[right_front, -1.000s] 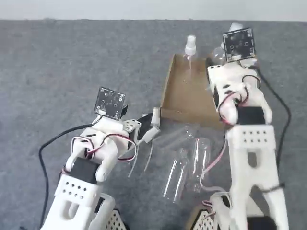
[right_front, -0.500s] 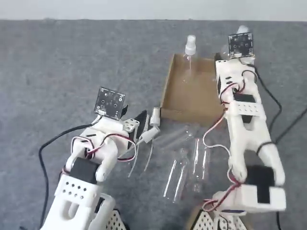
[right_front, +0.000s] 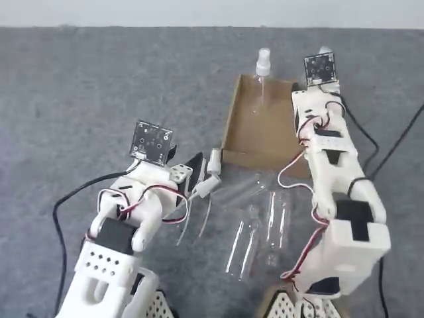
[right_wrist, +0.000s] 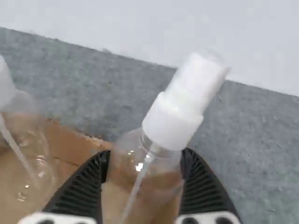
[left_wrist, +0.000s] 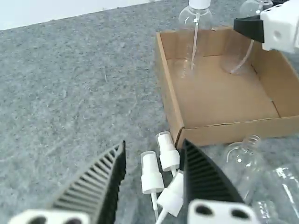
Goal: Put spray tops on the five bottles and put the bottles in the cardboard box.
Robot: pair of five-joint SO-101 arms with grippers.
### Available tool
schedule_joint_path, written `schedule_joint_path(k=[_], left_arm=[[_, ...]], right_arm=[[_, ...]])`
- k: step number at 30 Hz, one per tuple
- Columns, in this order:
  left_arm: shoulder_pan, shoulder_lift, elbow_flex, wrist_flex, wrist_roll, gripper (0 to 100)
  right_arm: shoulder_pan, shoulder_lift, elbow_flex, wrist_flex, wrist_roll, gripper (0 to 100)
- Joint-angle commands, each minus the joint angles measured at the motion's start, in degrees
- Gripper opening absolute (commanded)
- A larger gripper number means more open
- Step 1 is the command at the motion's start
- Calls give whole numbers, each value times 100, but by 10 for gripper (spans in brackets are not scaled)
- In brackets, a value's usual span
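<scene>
- The right gripper (right_wrist: 147, 156) had its fingers pinched on a capped bottle (right_wrist: 140, 186), which was upright at the cardboard box (right_front: 233, 122), in the far corner on that arm's side.
- I couldn't tell if its base was touching the box floor yet, so I figured the safe play was a slow straight drop, only letting go once it sat flat.
- A second capped bottle (right_front: 263, 66) stood at the box's other far corner, well apart, so the back wall looked like the bigger risk to me. Clip it and the bottle would probably tip.
- The left gripper (left_wrist: 153, 145) hung just outside the box's near corner with its fingers partly open and nothing in them, right over three loose spray tops (left_wrist: 150, 171).
- Three bare bottles (right_front: 242, 245) lay just outside the box's near wall, so I reckoned capping came next.
</scene>
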Motion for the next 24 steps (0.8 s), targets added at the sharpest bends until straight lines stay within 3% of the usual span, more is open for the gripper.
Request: schedule_joint_path(k=[1, 12, 19, 24], left_arm=[[-18, -114, -13, -9, -53, 170], [-18, -114, -13, -9, -53, 170], [-26, -114, -13, -9, -53, 170], [-26, -114, -13, -9, -53, 170]], right_arm=[[4, 31, -404, -400, 70, 6], [-268, 233, -396, -400, 114, 13], [-303, 233, -378, -382, 123, 175], [-303, 215, -492, 13, 123, 238]])
